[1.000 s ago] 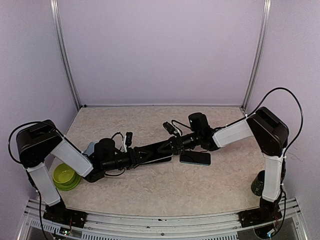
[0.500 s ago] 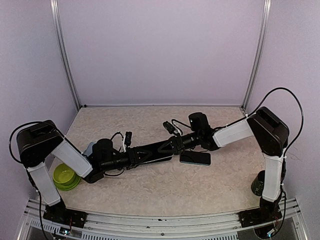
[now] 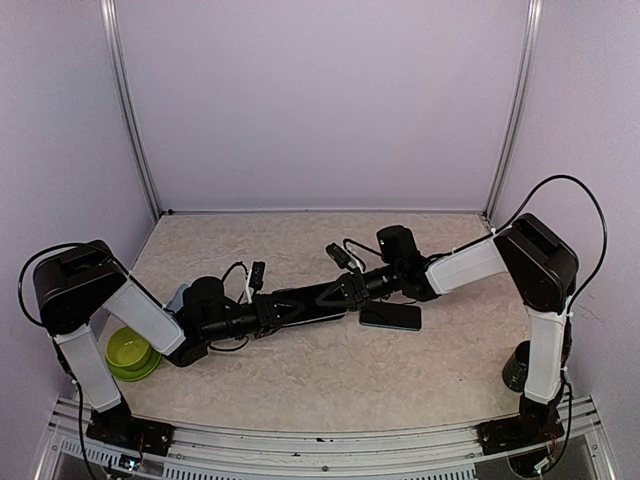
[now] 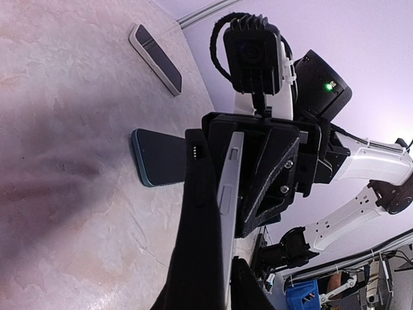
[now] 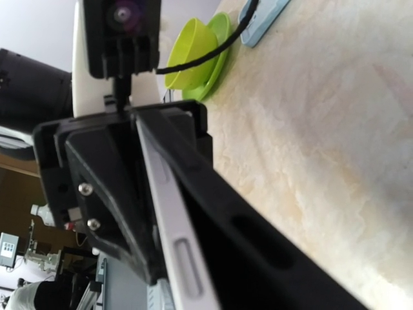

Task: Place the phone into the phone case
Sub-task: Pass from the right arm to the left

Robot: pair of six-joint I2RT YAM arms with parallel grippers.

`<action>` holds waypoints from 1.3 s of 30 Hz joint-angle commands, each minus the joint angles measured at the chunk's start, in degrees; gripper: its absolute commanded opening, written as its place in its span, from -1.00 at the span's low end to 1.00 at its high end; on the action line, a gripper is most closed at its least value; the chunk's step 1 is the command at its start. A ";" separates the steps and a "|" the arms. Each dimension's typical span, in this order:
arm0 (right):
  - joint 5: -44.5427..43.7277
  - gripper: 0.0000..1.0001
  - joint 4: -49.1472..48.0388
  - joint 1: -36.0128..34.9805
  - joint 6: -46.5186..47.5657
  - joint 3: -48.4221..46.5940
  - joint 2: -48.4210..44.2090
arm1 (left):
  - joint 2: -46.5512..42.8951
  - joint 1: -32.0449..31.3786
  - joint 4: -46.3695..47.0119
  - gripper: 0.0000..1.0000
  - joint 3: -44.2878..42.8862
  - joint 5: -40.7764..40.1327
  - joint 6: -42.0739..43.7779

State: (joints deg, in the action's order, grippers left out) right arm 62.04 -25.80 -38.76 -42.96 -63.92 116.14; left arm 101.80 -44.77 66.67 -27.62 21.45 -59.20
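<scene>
Right now the two arms meet over the middle of the table (image 3: 350,385), and their tips point at each other. Between them they hold the phone (image 4: 227,194) up off the table, turned on its thin side. It has a silver edge with a long button slot. The black phone case (image 4: 195,194) lies flat against one side of the phone, and you can see little holes in its end. I cannot tell if the phone is pushed all the way into the case. The left hand (image 5: 153,168) comes in from the left, and its fingers are pressed onto one end of the phone and case. The right hand (image 4: 235,161) comes in from the right, and its fingers look closed on the other end. A flat blue-green slab (image 3: 390,316) shaped like a phone lies on the table, just beside the right hand on the near side. Another flat slab (image 4: 155,58), grey and black, lies farther off on the table in the left wrist view. A green bowl (image 3: 130,352) sits near the left edge of the table, close to the left arm. A small light blue thing (image 5: 261,19) lies on the table next to the bowl.
</scene>
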 commanded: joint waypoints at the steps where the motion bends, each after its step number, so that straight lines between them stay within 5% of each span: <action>1: -1.95 -0.56 3.11 -0.88 1.80 -1.11 0.22 | -0.07 -1.02 8.18 -0.64 -1.32 2.12 0.66; 21: -0.96 -0.36 9.72 1.75 6.22 -1.55 -2.66 | -0.37 -1.02 8.58 -0.94 -0.77 2.01 1.01; 39: -2.07 -0.35 18.10 4.07 12.53 -1.35 -6.84 | -0.46 -0.60 8.35 -1.00 -0.56 1.55 0.66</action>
State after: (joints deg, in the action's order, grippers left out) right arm 62.48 -11.73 -36.10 -33.12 -64.82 112.20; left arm 102.08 -45.21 68.99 -27.62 22.28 -59.24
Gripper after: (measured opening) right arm 0.329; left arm 0.137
